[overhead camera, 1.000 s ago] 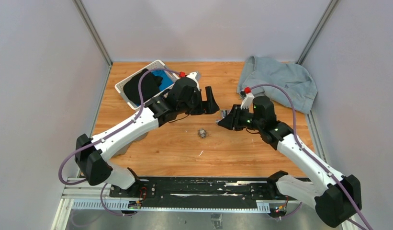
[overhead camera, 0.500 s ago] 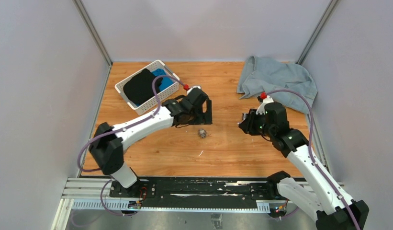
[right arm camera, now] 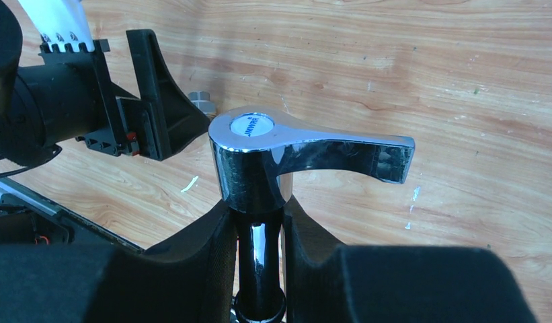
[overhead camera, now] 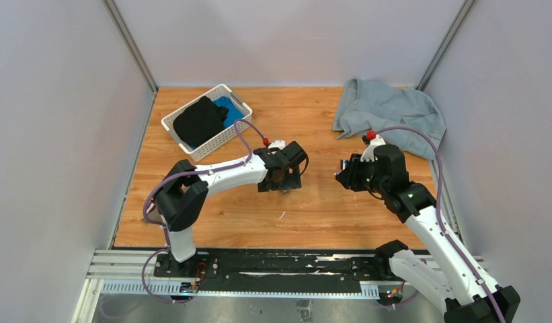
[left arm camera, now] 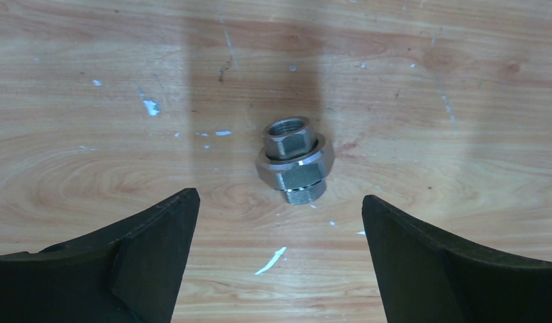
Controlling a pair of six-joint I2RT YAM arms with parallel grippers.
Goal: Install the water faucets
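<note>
The grey threaded nut-like fitting (left arm camera: 296, 158) lies on its side on the wooden table. My left gripper (left arm camera: 278, 210) is open just above it, one finger on each side, the fitting a little ahead of the fingertips. In the top view the left gripper (overhead camera: 287, 177) covers the fitting. My right gripper (right arm camera: 259, 232) is shut on the stem of the shiny tap (right arm camera: 259, 151), whose handle points right. It hangs above the table to the right of the left gripper (overhead camera: 343, 176). The right wrist view also shows the fitting (right arm camera: 202, 101) beside the left fingers (right arm camera: 159, 94).
A white basket (overhead camera: 227, 93) holding black and blue cloth stands at the back left. A crumpled grey cloth (overhead camera: 387, 114) lies at the back right. Grey walls close in the table on three sides. White flecks mark the wood (left arm camera: 271, 260).
My left arm has swung forward and down, so its open gripper now sits over the fitting. My right arm drew back to the right with the tap, then held still.
</note>
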